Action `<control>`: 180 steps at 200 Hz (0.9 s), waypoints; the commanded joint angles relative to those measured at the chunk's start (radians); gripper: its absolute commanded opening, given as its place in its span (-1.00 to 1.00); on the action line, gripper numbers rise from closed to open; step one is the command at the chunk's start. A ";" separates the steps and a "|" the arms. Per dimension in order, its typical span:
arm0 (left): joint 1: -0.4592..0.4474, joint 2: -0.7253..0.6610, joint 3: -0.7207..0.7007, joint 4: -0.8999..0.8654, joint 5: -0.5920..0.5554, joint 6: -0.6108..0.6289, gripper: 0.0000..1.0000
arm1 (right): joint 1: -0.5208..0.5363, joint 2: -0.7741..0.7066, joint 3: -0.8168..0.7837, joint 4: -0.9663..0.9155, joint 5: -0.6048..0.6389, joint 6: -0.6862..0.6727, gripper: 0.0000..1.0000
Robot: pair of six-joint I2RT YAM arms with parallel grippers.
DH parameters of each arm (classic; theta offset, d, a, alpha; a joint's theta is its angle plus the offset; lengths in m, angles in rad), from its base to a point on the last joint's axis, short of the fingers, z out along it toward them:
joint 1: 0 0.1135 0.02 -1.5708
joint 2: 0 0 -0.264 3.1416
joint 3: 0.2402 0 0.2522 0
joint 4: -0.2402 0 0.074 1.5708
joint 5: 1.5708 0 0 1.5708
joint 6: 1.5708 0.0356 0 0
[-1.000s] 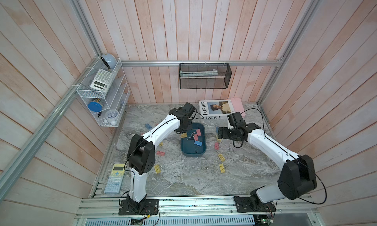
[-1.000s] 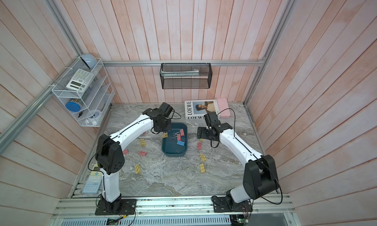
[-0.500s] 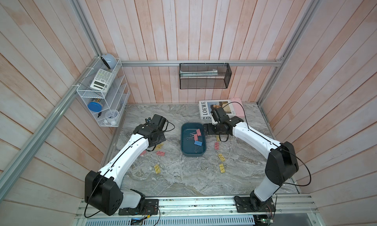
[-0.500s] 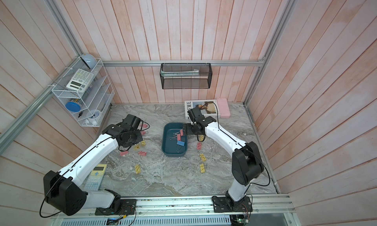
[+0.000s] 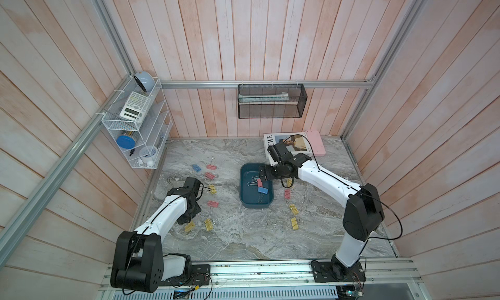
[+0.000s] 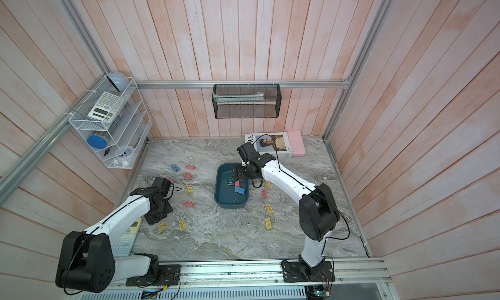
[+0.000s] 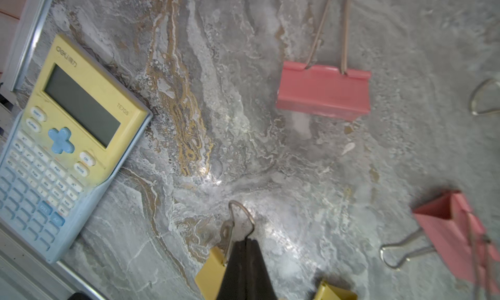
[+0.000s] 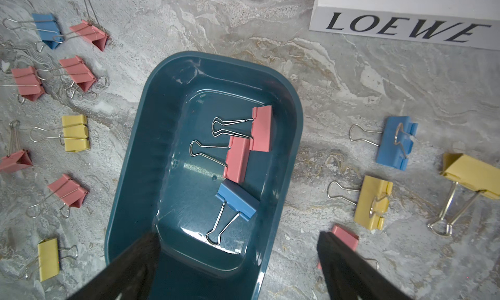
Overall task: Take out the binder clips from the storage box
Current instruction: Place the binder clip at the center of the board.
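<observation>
Right wrist view: three binder clips [image 8: 237, 159] lie on the floor of the storage box [image 8: 127, 177] — two pink ones with their bodies overlapping, and a blue clip [image 8: 236, 201] just beside them, its wire handles splayed flat. In both top views the box sits upright near the middle of the marble table [image 5: 243, 239]. Loose clips are scattered on the marble on either side of it: pink, blue and yellow ones toward the left arm, and yellow, pink and blue ones toward the right arm.

The right gripper [image 8: 238, 236] hangs over one end of the box with its jaws spread wide and nothing between them. One finger is above the inside of the box, and the other is outside it, next to a pink clip [image 8: 346, 237] on the table.

The left gripper [image 7: 246, 243] is well apart from the box, low over the table's left side. Its fingers are pressed together on the wire handle of a yellow clip [image 7: 211, 274], whose loop pokes out past the fingertips — I cannot tell whether the clip touches the marble. A yellow-and-blue calculator [image 7: 73, 139] lies near it at the table's edge.

Behind the box, by the back wall, a book [image 5: 286, 147] lettered LOEWE lies beside a pink case [image 5: 315, 143]. A black mesh basket [image 5: 270, 101] hangs on the back wall, and a white wire rack [image 5: 138, 131] on the left wall.
</observation>
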 commanded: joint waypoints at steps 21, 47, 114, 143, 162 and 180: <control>0.028 0.076 -0.005 0.093 0.014 0.042 -0.94 | 0.023 0.104 0.091 -0.063 -0.076 -0.035 0.93; 0.029 0.054 0.027 0.070 0.019 0.046 -0.11 | 0.038 0.172 0.145 -0.088 -0.089 -0.047 0.71; 0.029 -0.087 0.145 0.005 0.063 0.036 0.75 | 0.047 0.319 0.252 -0.164 -0.096 -0.072 0.23; 0.029 -0.107 0.180 -0.001 0.082 0.038 0.78 | 0.063 0.358 0.268 -0.157 -0.098 -0.112 0.06; 0.030 -0.106 0.189 -0.006 0.089 0.037 0.78 | 0.079 0.383 0.290 -0.151 -0.068 -0.158 -0.09; 0.030 -0.106 0.190 -0.006 0.097 0.038 0.79 | 0.085 0.416 0.330 -0.159 -0.049 -0.189 -0.12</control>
